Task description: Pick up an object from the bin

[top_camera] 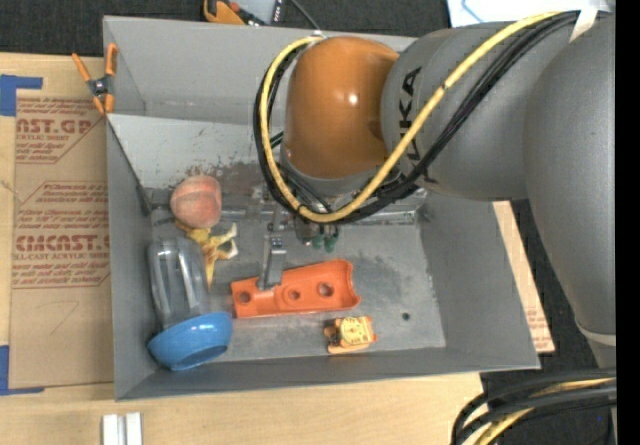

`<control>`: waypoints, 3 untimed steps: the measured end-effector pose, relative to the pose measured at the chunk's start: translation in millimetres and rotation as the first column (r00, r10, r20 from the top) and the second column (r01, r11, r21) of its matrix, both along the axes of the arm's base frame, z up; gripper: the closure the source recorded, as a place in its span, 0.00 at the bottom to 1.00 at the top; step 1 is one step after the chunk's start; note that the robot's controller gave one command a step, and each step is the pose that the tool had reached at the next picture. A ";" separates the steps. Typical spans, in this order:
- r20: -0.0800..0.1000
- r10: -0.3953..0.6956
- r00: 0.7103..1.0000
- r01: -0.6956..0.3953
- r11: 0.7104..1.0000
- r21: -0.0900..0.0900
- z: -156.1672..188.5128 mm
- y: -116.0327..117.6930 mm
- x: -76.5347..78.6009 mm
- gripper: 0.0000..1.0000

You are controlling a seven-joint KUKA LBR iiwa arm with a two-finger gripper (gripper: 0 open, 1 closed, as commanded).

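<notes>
The bin (pixel 180 73) is dull grey metal, its floor scuffed near the middle; the arm's orange cover (pixel 335 108) is smooth and glossy; the orange bracket (pixel 300 290) at lower centre looks like matt plastic; the blue bowl (pixel 190 341) at lower left is smooth plastic; the tumbler (pixel 175 278) above it is clear and shiny.

Orange cover (pixel 340 108) hides most of the gripper (pixel 272 271) (some bin (pixel 470 318) too).
</notes>
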State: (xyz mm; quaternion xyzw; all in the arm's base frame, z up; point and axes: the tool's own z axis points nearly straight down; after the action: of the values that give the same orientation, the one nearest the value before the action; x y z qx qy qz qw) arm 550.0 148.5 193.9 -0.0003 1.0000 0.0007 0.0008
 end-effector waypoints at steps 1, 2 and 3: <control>0.000 0.000 1.000 0.000 1.000 0.000 0.0 0.0 0.0 0.00; -0.005 0.096 0.995 -0.096 0.995 -0.001 -65.9 -15.6 -20.3 0.00; 0.011 0.180 0.984 -0.180 0.984 0.001 -62.1 -15.0 -11.6 0.00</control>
State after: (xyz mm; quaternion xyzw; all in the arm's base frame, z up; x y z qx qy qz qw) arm 538.4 133.5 131.8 -0.0908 0.9958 0.0017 0.0064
